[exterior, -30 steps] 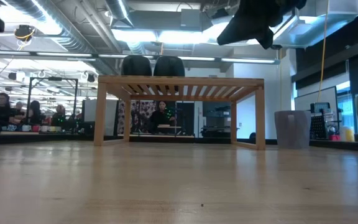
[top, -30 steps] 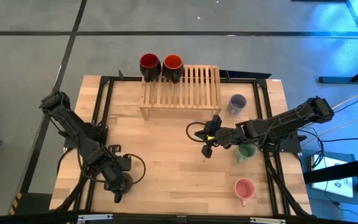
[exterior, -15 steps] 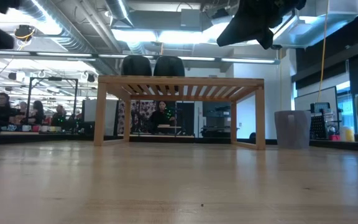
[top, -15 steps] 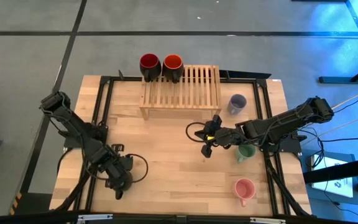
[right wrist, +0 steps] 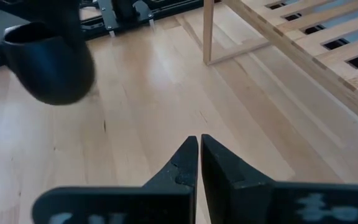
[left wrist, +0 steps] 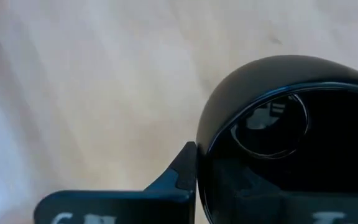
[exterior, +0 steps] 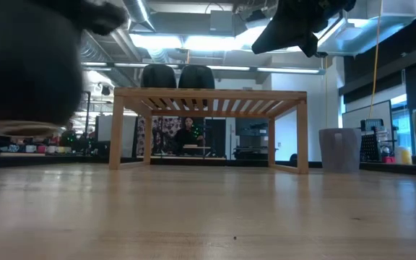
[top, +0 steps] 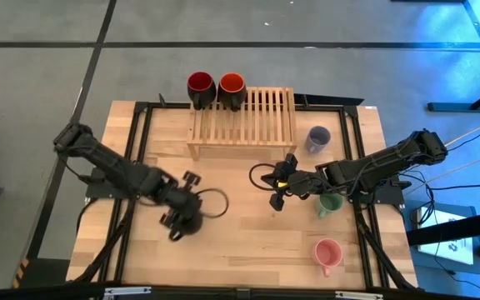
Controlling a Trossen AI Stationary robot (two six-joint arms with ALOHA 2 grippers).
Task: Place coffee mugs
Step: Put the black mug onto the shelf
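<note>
My left gripper [top: 177, 227] is shut on the black coffee mug [top: 190, 222], left of the table's middle. The mug fills the lower right of the left wrist view [left wrist: 291, 143] and shows as a dark blur [exterior: 27, 65] high in the low view. My right gripper [top: 277, 202] hangs shut and empty [right wrist: 199, 155] right of centre. The dark red mug [top: 201, 86] and the red-orange mug [top: 232, 86] stand on the far-left end of the slatted wooden rack [top: 248, 125]. The lavender-blue mug [top: 318, 137], green mug [top: 330, 203] and pink mug [top: 327, 252] stand on the table at the right. My left gripper holds the black mug at its rim [left wrist: 201, 163]. One finger [left wrist: 182, 175] lies against the outside of the wall there; the other is lost in the dark of the mug. The mug [right wrist: 48, 62] hangs clear of the table, its mouth toward the wrist camera.
The rack stands on legs at the table's far middle, with open slats to the right of the two mugs. Bare wood [top: 232, 242] lies between the two arms. Black frame rails [top: 140, 133] run along the table's left and right sides.
My left gripper has swung from the table's near-left corner toward the right and far edges and has gone up, carrying the black mug clear of the table.
</note>
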